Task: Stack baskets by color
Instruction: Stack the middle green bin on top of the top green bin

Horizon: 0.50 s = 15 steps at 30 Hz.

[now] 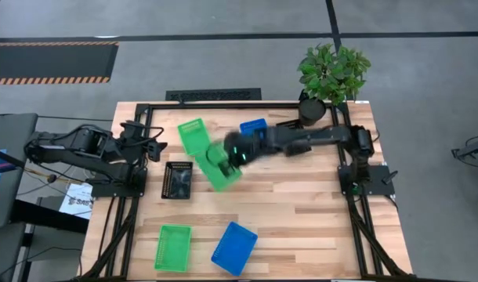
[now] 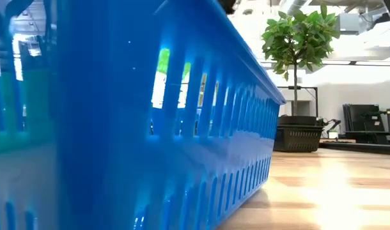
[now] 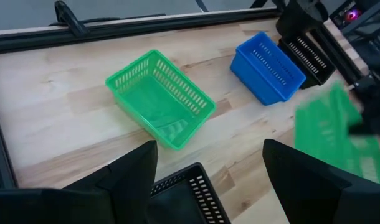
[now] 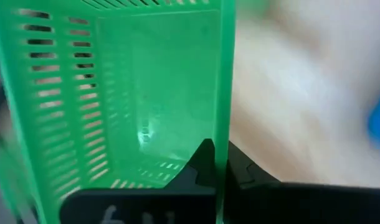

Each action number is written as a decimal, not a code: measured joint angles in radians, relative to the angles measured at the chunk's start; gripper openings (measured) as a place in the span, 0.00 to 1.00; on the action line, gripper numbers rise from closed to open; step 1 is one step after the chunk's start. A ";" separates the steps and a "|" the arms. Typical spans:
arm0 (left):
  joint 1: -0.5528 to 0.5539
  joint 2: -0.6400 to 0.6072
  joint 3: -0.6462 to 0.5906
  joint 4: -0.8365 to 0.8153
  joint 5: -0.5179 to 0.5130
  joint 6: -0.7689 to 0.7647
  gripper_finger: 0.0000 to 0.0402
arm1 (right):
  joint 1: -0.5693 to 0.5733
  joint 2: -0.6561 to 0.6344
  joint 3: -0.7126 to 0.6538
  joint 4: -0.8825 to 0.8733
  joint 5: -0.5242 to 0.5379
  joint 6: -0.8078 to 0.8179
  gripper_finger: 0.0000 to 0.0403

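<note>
My right gripper [image 1: 233, 155] reaches to the table's middle and is shut on a green basket [image 1: 220, 171], which shows blurred in the left wrist view [image 3: 333, 134]. A second green basket [image 1: 193, 135] and a blue basket [image 1: 253, 127] rest on their bottoms toward the far edge. A black basket [image 3: 308, 56] sits beside that blue one. Another black basket [image 1: 178, 180] lies left of centre. A third green basket [image 1: 173, 247] and a second blue basket [image 1: 234, 247] lie near the front edge. My left gripper [image 1: 154, 146] waits open at the left. My right gripper pinches one side wall of the green basket at its rim [image 4: 222, 146], with one finger [image 4: 201, 163] inside the basket and the other outside. The fingers slant down from the table's right. The basket is tilted in the hold, its open side facing the wrist camera.
A black plant pot [image 1: 312, 110] with a leafy plant stands at the far right corner. The near blue basket [image 2: 150, 128] fills most of the low view. A black metal frame [image 1: 145, 110] borders the table. Bare wood lies right of centre [image 1: 302, 204].
</note>
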 joint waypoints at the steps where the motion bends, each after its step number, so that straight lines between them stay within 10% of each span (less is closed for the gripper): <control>1: 0.000 -0.007 0.000 0.000 0.004 -0.006 0.69 | -0.026 0.002 0.018 0.019 0.007 -0.022 0.02; 15: -0.001 -0.164 0.002 0.006 -0.078 -0.077 0.69 | -0.222 0.244 0.234 0.288 -0.027 -0.171 0.02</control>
